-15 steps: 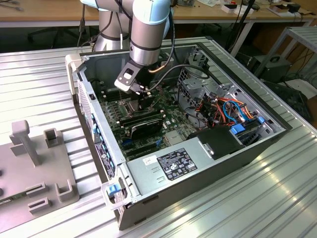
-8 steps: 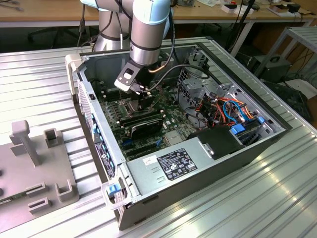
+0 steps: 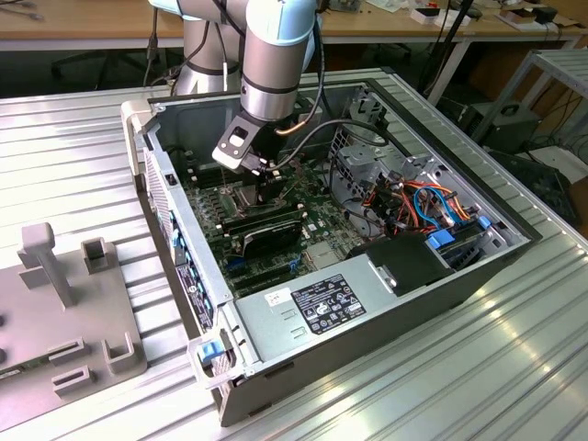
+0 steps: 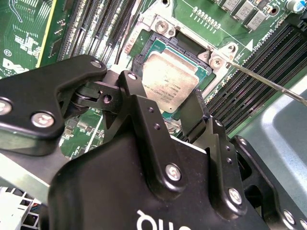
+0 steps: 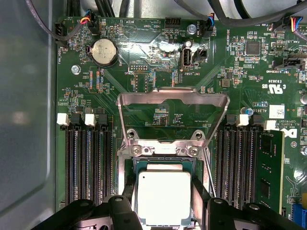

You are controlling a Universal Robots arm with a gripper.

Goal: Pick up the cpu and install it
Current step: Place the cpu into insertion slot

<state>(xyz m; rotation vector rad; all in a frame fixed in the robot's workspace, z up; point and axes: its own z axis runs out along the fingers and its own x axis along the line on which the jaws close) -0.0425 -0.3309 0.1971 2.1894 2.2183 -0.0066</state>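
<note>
Gripping the cpu (image 5: 164,197) by two opposite edges, my gripper (image 4: 168,103) is clamped on it, the fingers (image 4: 138,98) no wider apart than the chip itself. The cpu is at the socket (image 4: 184,44); I cannot tell whether it is seated. First wrist view, counted left to right: one coin cell (image 5: 104,51), one load frame (image 5: 172,98) hinged up, one cpu, one memory module (image 5: 271,167). One open computer case (image 3: 303,367) lies on the bench (image 3: 514,349).
</note>
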